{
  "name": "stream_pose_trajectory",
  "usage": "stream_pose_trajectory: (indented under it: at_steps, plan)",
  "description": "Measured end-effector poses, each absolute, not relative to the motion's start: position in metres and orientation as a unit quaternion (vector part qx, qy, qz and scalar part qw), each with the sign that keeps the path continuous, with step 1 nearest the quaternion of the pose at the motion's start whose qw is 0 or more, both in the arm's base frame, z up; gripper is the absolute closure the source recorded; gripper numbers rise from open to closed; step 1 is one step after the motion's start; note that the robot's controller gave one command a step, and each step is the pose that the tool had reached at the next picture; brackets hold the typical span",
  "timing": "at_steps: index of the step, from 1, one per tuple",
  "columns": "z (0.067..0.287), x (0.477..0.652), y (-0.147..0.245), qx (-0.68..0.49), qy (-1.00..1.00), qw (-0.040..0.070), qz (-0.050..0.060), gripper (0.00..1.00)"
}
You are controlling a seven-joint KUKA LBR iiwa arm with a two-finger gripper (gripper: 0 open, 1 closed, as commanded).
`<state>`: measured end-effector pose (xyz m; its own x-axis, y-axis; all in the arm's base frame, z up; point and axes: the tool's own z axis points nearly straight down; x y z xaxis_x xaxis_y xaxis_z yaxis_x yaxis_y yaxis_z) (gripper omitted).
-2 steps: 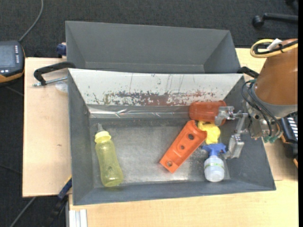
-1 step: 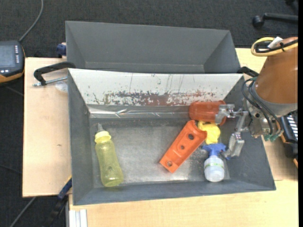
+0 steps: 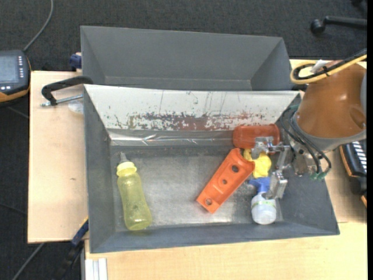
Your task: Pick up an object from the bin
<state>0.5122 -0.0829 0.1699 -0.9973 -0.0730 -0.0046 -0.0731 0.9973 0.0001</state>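
Note:
My gripper is low in the bin's right end, open, its two metal fingers set apart. A small yellow toy piece lies just to the left of the gap between the fingers, touching or nearly touching them. A blue piece sits below it by the nearer finger, and a white round-capped thing lies at the front right corner. A long orange flat bar with holes lies slanted left of the gripper. A red rounded thing rests against the back wall, just behind the gripper.
A pale yellow baby bottle lies apart at the bin's left end, with bare floor between it and the orange bar. The arm's orange cover and cables hang over the right rim.

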Motion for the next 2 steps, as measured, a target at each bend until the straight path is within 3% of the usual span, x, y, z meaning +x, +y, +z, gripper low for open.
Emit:
stream_pose_trajectory:
  at_steps: [1, 2]
  plan:
    - [0.110, 0.505, -0.078, -0.118, 0.993, 0.004, 0.000, 0.00]
    - [0.074, 0.533, -0.047, -0.268, 0.963, 0.006, 0.000, 1.00]
